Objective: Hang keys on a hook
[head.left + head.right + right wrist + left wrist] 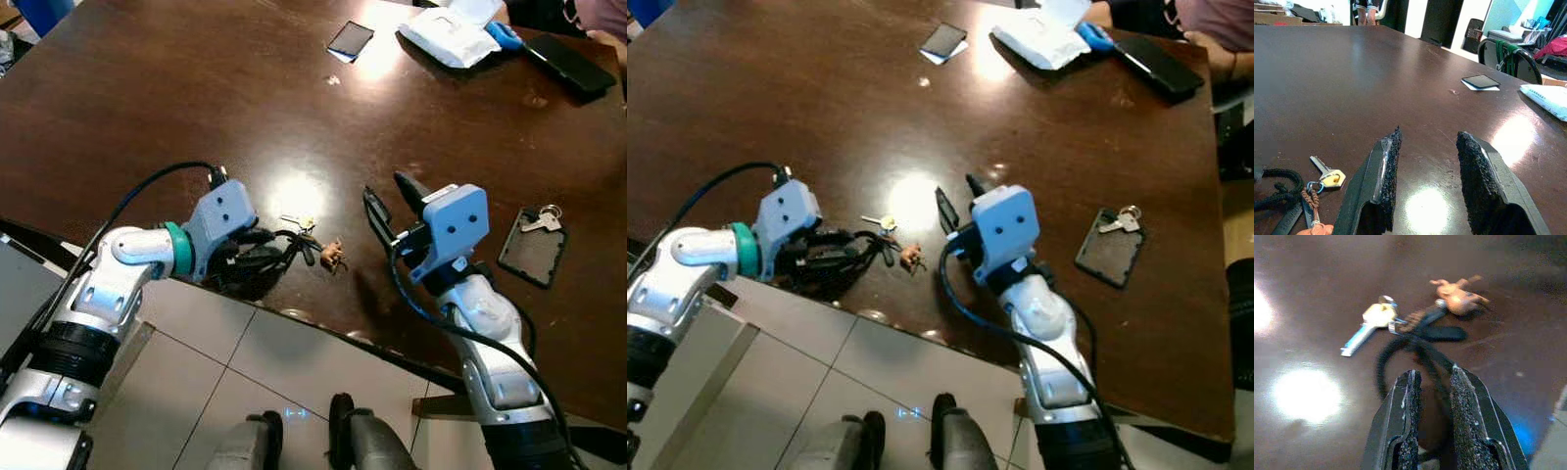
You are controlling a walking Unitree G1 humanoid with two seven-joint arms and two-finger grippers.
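The keys lie on the dark brown table (pixel 196 108) near its front edge: a silver key with a yellow head (pixel 1371 318), a small orange figure charm (pixel 1457 296) and a black cord (pixel 1400 347). My left gripper (pixel 1432 374) lies low on the table just left of them, its fingers (pixel 1408 396) closed on the black cord. My right gripper (pixel 387 191) hovers open a little right of the keys (pixel 306 227), nothing between its pads (pixel 1388 161). The same key (pixel 1327 174) and cord (pixel 1278 188) lie to the left of it.
A second bunch of keys (pixel 543 218) rests on a black card holder (pixel 532 251) at the right. Far across the table are a dark phone (pixel 350 41), a white packet (pixel 449 37), a black flat case (pixel 568 62) and a blue object beside a person's bare hand. Tiled floor (pixel 245 362) lies below the table edge.
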